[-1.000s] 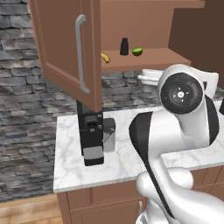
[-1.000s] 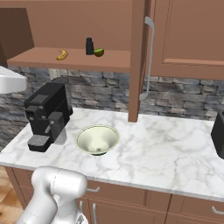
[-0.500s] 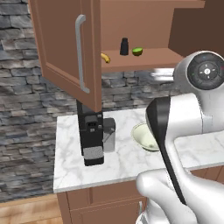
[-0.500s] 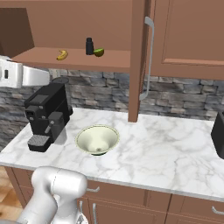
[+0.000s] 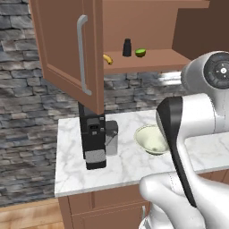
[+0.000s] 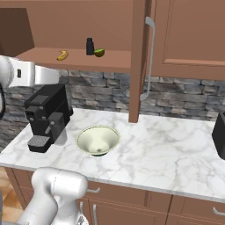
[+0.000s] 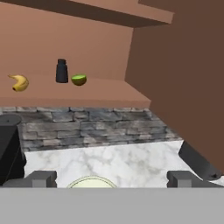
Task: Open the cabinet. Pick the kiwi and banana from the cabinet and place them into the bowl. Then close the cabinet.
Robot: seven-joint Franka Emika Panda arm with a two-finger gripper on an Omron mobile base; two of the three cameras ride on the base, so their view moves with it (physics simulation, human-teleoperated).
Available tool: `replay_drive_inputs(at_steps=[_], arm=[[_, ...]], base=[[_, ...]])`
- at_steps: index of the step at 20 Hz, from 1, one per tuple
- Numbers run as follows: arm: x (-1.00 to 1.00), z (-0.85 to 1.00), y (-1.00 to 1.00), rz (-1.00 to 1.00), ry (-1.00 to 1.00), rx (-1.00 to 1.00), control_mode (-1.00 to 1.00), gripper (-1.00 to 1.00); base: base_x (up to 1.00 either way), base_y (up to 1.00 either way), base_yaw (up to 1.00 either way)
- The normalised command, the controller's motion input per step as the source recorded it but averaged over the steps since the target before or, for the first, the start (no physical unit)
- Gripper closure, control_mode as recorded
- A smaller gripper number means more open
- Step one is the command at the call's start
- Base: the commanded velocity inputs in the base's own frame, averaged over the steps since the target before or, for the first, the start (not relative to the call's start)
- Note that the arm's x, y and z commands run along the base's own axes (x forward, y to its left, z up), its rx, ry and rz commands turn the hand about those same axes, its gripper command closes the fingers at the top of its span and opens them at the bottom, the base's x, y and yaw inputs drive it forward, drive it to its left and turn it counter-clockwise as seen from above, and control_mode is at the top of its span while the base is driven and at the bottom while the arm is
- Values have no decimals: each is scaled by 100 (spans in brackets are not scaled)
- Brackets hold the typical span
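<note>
cabinet [image 5: 67, 49] doors stand swung open, so the shelf is reachable from the front; that step reads as done. on the shelf, the banana [image 7: 19, 82] lies toward one end, then a black bottle [image 7: 61, 71], and the kiwi [image 7: 78, 79] just beside the bottle. the bottle is not mine to take, so i judge the kiwi needs an approach from its free side. the bowl [image 6: 97, 140] sits on the table [image 6: 176, 149] below the shelf, beside the coffee machine [image 6: 46, 115], a short drop from either fruit. claw [image 7: 111, 177] released, jaws spread wide, nothing between them, pointed at the shelf from well back. i take the next move to be a reach toward a fruit.
</note>
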Motion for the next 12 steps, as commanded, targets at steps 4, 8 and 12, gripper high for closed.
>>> replay_drive_inputs(at_steps=[4, 8, 12], arm=[[21, 0, -11, 8, 0, 0, -100, -100], [16, 0, -10, 8, 0, 0, -100, -100], [5, 0, -6, 10, 0, 1, -100, -100]], base=[[0, 0, 0], [0, 0, 0], [0, 0, 0]])
